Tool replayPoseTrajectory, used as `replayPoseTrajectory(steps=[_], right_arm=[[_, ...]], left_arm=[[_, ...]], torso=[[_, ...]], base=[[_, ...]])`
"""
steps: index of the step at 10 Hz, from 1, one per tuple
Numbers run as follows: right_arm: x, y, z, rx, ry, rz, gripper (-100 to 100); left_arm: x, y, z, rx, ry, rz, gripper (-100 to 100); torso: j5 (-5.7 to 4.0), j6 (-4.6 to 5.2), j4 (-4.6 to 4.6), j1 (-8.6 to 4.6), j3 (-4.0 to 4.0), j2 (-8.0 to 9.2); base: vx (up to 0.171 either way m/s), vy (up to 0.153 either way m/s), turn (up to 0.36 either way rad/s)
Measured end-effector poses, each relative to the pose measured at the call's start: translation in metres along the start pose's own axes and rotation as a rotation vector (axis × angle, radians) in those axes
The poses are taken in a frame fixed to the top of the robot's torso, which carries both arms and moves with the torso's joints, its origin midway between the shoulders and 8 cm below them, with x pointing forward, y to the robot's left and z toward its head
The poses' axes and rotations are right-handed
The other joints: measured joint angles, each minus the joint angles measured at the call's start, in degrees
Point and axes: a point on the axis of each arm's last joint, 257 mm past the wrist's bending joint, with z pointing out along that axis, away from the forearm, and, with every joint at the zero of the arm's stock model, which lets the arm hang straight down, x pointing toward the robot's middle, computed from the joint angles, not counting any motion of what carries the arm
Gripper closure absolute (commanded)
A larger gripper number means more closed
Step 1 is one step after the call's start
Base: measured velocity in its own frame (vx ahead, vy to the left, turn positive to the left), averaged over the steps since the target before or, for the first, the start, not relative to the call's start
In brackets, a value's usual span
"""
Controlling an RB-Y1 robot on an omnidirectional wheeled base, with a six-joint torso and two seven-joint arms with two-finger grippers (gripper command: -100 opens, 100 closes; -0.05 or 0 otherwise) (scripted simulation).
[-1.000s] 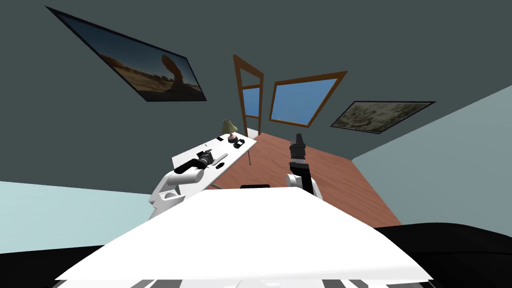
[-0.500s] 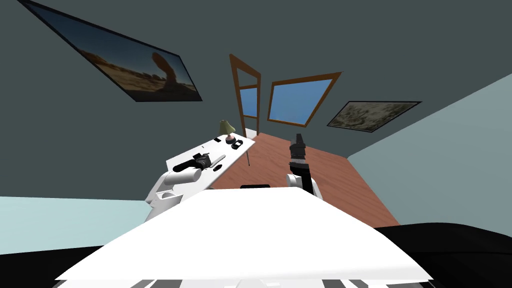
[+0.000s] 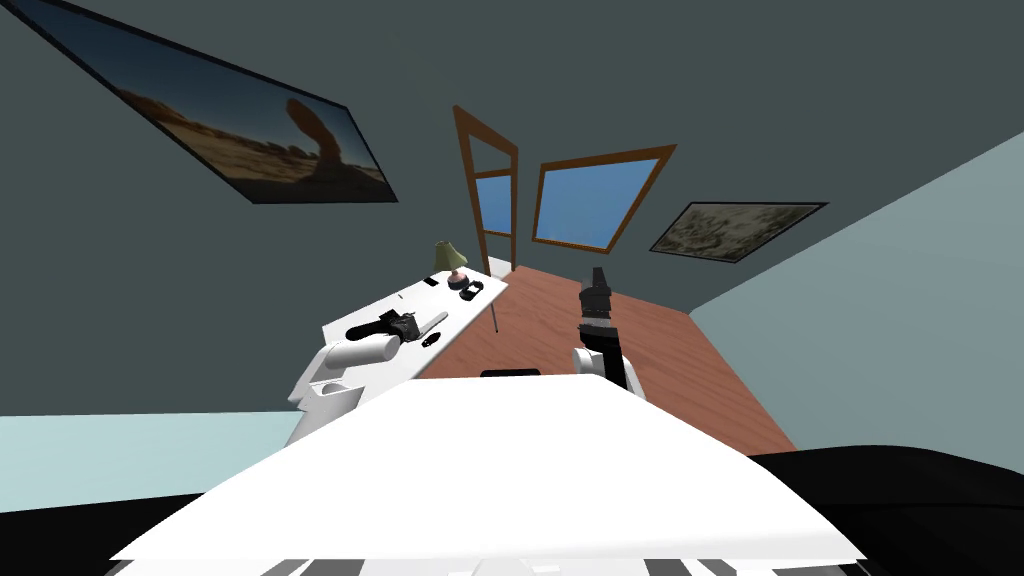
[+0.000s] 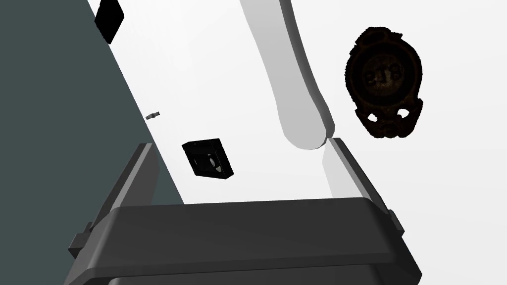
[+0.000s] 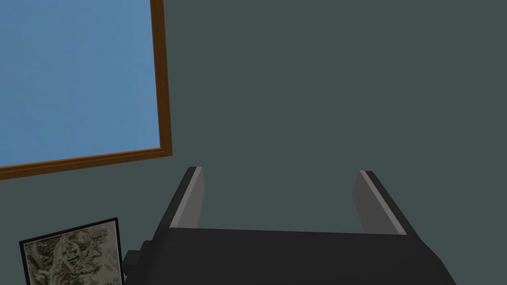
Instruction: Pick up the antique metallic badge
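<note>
Your left pincer (image 4: pixel 240 143) hangs over the white table (image 4: pixel 218 64) with its two blades spread wide. Between them there is only bare tabletop and a small black box (image 4: pixel 208 158), which lies a little nearer the blade on the wall side. The badge (image 4: pixel 383 81) is outside that gap. It lies flat on the table beyond the other blade and past its tip, a dark brown, ornate oval with two small holes at one end. Between the badge and the gap runs a long, pale grey curved object (image 4: pixel 292 74). Its rounded end comes right up to the tip of that same blade, and you cannot tell whether they touch. Along the table's wall edge you see a second black item (image 4: pixel 109 20) and a tiny grey speck (image 4: pixel 153 115), both well apart from the badge.

In the head view the table sits left of the frame's centre, against the dark grey-green wall (image 3: pixel 200 300), with your left arm reaching over its near end. A small lamp (image 3: pixel 450 258) stands at its far end. Your right pincer (image 5: pixel 279 170) is raised right of centre, over the reddish wood floor (image 3: pixel 680 370) and well apart from the table. Its blades are spread and hold nothing.
</note>
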Motion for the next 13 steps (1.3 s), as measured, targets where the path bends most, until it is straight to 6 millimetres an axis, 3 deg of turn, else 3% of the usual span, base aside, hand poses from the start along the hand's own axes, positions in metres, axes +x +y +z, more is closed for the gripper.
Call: replayPoseTrajectory(steps=[6, 13], right_arm=[[0.000, 0.000, 0.000, 0.000, 0.000, 0.000, 0], [0.000, 0.000, 0.000, 0.000, 0.000, 0.000, 0]], left_arm=[[-0.037, 0.039, 0.007, -0.164, -0.087, -0.117, -100], [-0.073, 0.090, -0.001, -0.367, -0.187, -0.265, -100]], torso=[[-0.01, 0.02, -0.01, -0.02, -0.03, -0.05], [0.00, 0.01, -0.01, 0.00, -0.04, -0.07]], base=[[0.039, -0.004, -0.053], [0.045, 0.003, -0.048]])
